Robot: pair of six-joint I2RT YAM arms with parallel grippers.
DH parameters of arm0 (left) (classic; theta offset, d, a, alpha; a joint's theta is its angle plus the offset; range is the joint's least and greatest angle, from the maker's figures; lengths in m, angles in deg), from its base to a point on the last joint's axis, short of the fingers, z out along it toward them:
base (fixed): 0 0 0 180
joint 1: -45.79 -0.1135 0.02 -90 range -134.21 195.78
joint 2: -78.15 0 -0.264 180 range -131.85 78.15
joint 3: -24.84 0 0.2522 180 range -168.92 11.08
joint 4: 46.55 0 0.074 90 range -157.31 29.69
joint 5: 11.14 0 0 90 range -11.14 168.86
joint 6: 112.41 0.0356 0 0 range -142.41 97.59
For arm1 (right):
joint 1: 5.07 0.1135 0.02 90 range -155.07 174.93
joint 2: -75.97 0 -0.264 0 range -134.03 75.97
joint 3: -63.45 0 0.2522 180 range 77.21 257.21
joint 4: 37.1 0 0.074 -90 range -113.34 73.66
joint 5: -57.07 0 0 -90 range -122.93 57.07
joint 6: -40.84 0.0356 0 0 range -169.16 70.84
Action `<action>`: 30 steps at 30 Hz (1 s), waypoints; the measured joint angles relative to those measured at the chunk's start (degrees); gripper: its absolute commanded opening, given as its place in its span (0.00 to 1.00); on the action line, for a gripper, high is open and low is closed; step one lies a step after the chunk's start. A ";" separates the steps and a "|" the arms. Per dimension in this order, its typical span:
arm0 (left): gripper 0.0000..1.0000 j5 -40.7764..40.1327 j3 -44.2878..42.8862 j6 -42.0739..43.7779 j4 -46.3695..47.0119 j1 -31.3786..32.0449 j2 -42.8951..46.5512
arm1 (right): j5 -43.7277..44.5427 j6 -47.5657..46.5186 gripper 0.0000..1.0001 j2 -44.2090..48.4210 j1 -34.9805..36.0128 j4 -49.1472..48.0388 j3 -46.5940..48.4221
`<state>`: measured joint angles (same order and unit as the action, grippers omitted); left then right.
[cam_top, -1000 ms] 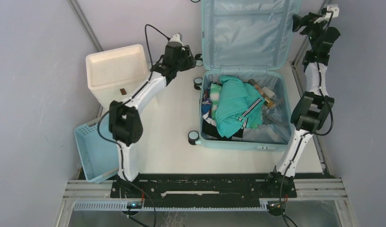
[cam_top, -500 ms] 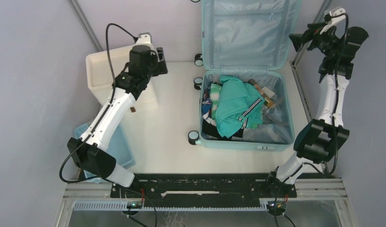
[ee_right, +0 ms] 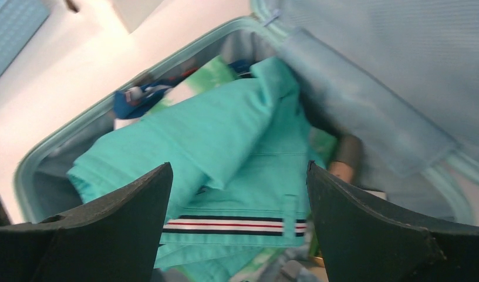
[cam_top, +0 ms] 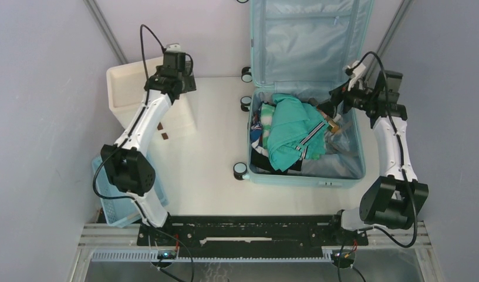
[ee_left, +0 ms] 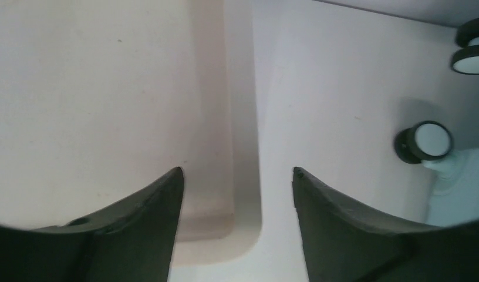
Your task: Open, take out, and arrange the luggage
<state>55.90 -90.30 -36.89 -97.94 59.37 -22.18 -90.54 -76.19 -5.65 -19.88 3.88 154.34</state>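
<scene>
Lying open, the luggage (cam_top: 310, 47) sits under the spread right claw (cam_top: 327, 110).

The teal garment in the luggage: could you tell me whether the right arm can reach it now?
Probably yes: the luggage lies open, the right gripper hovers open over the teal garment, and nothing lies between.

Top view looks down from behind; the wrist views, close in, show the white bin (left) and the luggage (cam_top: 307, 47) (right).
</scene>
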 measured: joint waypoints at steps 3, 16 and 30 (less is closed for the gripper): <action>0.47 1.33 -1.75 -0.09 -0.61 -0.20 -0.98 | -0.13 -1.75 0.90 1.49 2.56 3.21 -1.25; 0.11 11.74 -6.84 -5.35 -3.89 -1.38 -3.58 | -1.07 -5.44 0.89 3.78 8.98 8.68 -1.57; 0.19 20.06 -12.52 -12.92 -3.63 4.17 -8.24 | -1.22 -6.12 0.89 3.78 11.85 9.29 -1.86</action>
<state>75.96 -102.82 -49.80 -101.57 63.54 -30.42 -91.76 -82.31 -1.87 -8.03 13.17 152.48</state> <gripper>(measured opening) 0.190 0.894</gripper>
